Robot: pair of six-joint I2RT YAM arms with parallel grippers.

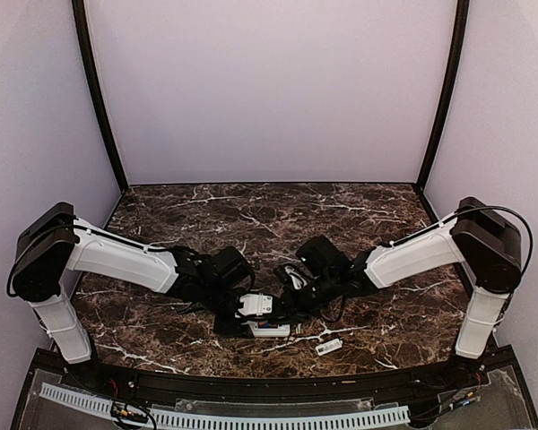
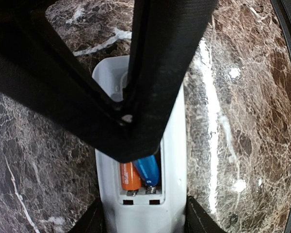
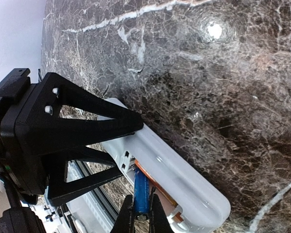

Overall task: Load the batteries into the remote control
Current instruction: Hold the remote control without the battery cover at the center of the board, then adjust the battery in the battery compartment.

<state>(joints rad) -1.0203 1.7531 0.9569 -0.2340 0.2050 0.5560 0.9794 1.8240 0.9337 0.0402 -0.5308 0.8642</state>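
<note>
Two batteries: orange battery [image 2: 130, 175] and blue battery [image 2: 146, 170], both inside remote control [image 2: 174, 145].
Right hand [image 3: 141, 216]: clamped on blue battery.
Left hand [image 2: 144, 221]: flanks remote control; cannot tell whether it grips.

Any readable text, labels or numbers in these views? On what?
None readable.
No print shows on the orange battery or blue battery.
No lettering shows on the remote control back.
Dark specks on the small white piece: too small to read.

Small white piece [image 1: 329, 346] on marble table [image 1: 206, 202].
</note>
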